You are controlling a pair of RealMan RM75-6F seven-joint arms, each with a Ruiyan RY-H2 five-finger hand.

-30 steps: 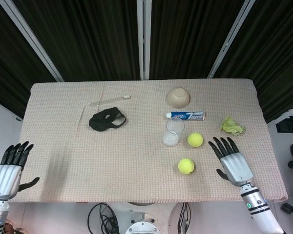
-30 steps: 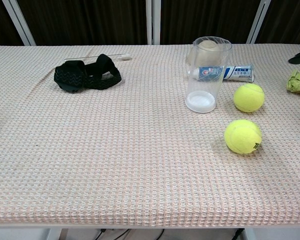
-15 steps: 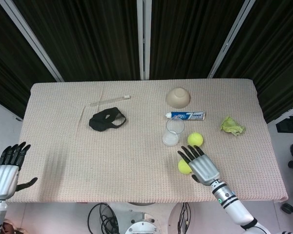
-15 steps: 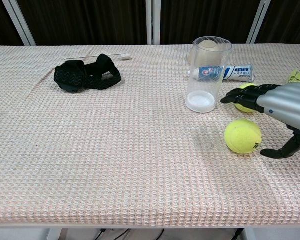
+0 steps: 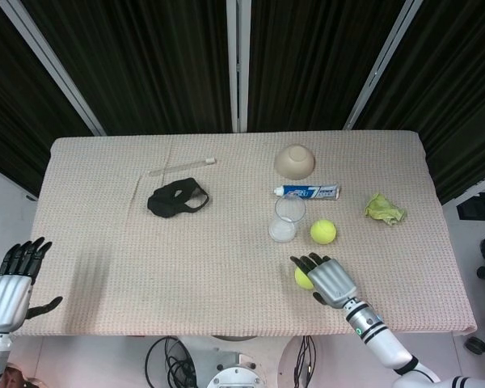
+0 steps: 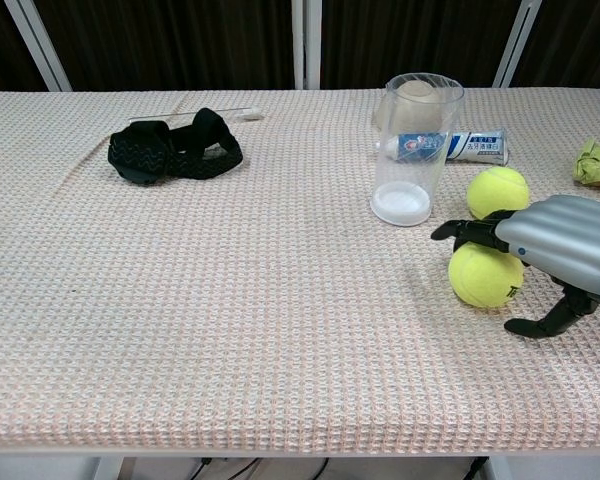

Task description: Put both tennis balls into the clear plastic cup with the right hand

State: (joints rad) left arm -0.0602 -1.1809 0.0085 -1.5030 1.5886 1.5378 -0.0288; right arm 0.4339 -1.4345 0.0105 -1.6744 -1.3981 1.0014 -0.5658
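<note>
The clear plastic cup (image 5: 288, 217) (image 6: 413, 150) stands upright right of the table's middle, with nothing but its white base showing inside. One tennis ball (image 5: 323, 232) (image 6: 498, 192) lies just right of the cup. The other tennis ball (image 5: 301, 278) (image 6: 485, 277) lies nearer the front edge, partly covered by my right hand (image 5: 330, 280) (image 6: 565, 245). Its fingers reach over the top of this ball and its thumb hangs apart on the near side, not closed on it. My left hand (image 5: 12, 283) hovers off the table's front left corner with its fingers spread and nothing in it.
Behind the cup lie a toothpaste tube (image 5: 307, 191) and an upturned beige bowl (image 5: 295, 160). A crumpled green wrapper (image 5: 385, 208) sits at the right. A black eye mask (image 5: 176, 198) and a thin white stick (image 5: 182, 166) lie on the left half.
My right hand has swung in from the right side and come down over the near tennis ball. The left hand has barely moved.
</note>
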